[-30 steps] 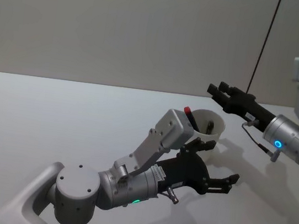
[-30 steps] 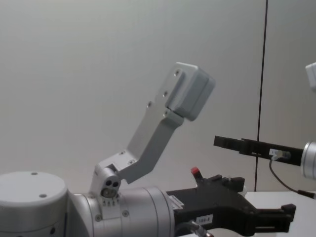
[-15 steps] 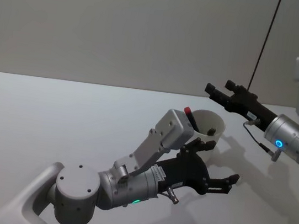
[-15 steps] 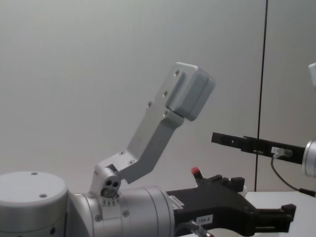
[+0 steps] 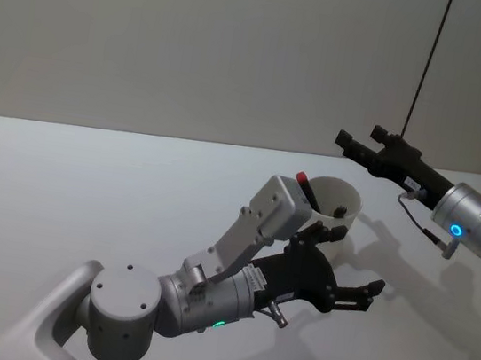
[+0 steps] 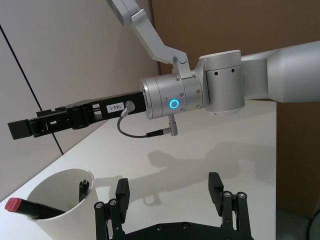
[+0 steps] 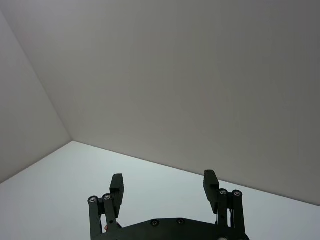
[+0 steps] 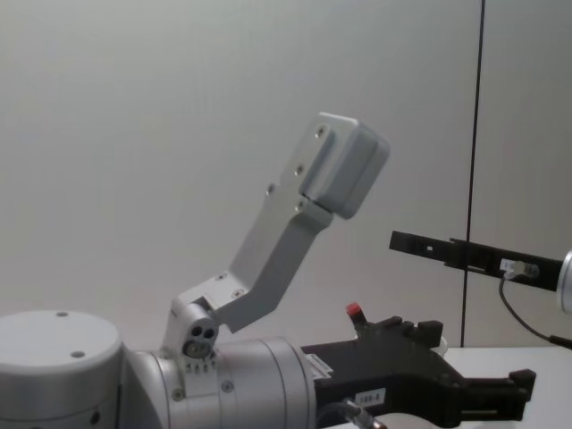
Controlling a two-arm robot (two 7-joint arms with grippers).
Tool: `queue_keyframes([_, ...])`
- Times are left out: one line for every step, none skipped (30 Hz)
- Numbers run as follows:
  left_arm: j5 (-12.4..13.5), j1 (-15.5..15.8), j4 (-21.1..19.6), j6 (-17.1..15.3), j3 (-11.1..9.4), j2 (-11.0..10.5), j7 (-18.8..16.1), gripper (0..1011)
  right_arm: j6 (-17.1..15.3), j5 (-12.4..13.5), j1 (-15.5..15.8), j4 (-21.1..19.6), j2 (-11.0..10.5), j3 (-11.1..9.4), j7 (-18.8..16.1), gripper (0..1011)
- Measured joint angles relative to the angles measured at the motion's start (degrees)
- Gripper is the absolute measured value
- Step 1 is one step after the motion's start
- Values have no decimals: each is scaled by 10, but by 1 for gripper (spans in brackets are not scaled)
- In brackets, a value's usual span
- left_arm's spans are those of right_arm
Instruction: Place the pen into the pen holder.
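Observation:
The pen holder [image 5: 341, 205], a white paper cup, stands upright on the table. A black pen with a red cap [image 5: 303, 177] leans out over its rim, and the red cap [image 6: 14, 204] also shows in the left wrist view. A second dark pen end [image 6: 85, 184] rests against the inner wall of the pen holder [image 6: 55, 216]. My right gripper [image 5: 354, 142] hovers open and empty above and behind the cup; my right gripper [image 7: 163, 183] has its fingers wide apart. Low beside the cup's near side, my left gripper [image 5: 372, 297] is open with nothing in it.
The grey-white table [image 5: 87, 185] runs back to a plain wall. A thin dark cable [image 5: 427, 63] hangs down the wall behind the right arm. My left arm's camera housing [image 5: 283, 206] stands just in front of the cup.
My right gripper has risen a little and its arm has drawn back to the right. The dark pen end inside the cup sits lower. The left arm has not moved.

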State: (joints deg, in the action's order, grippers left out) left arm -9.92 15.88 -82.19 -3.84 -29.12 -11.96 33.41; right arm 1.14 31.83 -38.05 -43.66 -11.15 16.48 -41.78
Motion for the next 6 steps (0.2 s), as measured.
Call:
queue_keyframes([0, 0, 0, 0, 0, 0, 0, 1003, 0, 0, 0, -1, 0, 0, 0, 1001])
queue_keyframes([0, 0, 0, 0, 0, 0, 0, 1003, 0, 0, 1, -1, 0, -1, 0, 1001])
queue_keyframes([0, 0, 0, 0, 0, 0, 0, 1003, 0, 0, 1, -2, -1, -1, 0, 1001])
queue_keyframes([0, 0, 0, 0, 0, 0, 0, 1003, -1, 1, 1, -3, -1, -1, 0, 1001])
queue_keyframes([0, 0, 0, 0, 0, 0, 0, 1003, -1, 1, 2, -4, -1, -1, 0, 1001])
queue_keyframes([0, 0, 0, 0, 0, 0, 0, 1003, -1, 1, 2, -4, -1, -1, 0, 1001])
